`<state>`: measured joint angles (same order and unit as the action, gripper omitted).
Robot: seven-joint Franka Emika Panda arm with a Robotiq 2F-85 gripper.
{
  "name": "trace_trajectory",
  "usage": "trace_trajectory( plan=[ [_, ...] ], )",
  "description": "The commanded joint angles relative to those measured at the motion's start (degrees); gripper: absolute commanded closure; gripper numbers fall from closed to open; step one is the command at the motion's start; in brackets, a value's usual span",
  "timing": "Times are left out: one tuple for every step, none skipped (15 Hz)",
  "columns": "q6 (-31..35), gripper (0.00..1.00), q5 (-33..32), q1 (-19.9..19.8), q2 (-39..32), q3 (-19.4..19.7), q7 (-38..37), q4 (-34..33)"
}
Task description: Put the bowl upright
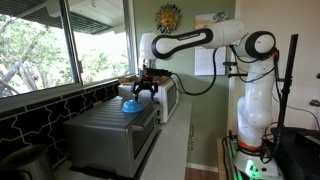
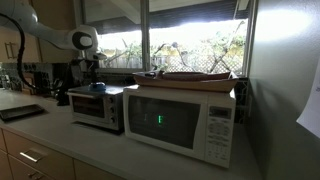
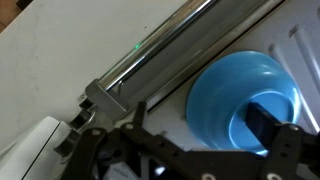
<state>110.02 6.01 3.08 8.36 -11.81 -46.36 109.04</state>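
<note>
The small bright blue bowl (image 3: 232, 92) lies on top of the grey metal toaster oven (image 1: 110, 135). It shows in both exterior views (image 1: 131, 107) (image 2: 98, 87). In the wrist view its round face is turned toward the camera. That face is the base. My gripper (image 3: 200, 125) hangs just above the bowl with its fingers spread wide. One finger pad is over the bowl's right part and the other is off its left edge. Nothing is gripped. The gripper also shows in both exterior views (image 1: 146, 92) (image 2: 92, 76).
A white microwave (image 2: 180, 120) stands beside the toaster oven on the counter, with a flat basket (image 2: 195, 76) on top. Windows run behind the appliances. The oven's metal door handle (image 3: 165, 45) lies along its front edge. A dark tray (image 2: 22, 112) lies on the counter.
</note>
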Motion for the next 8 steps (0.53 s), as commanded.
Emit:
trace_trajectory(
  plan=[
    [-2.18,0.0,-2.85,0.16,-0.46,1.44,-1.94,-0.47],
    [-2.87,0.0,-3.49,0.0,-0.19,1.81,-2.03,-0.35],
    [-3.5,0.0,-4.17,-0.12,0.03,2.1,-2.2,-0.34],
    [-4.41,0.0,-4.64,-0.2,0.14,2.44,-2.19,-0.45],
    [-5.16,0.0,-5.21,-0.34,0.28,2.75,-2.35,-0.53],
    [-6.08,0.0,-5.67,-0.49,0.31,3.05,-2.35,-0.68],
    [-6.96,0.0,-6.0,-0.58,0.35,3.34,-2.2,-0.79],
    [-8.03,0.0,-6.41,-0.72,0.37,3.62,-2.23,-0.98]
  ],
)
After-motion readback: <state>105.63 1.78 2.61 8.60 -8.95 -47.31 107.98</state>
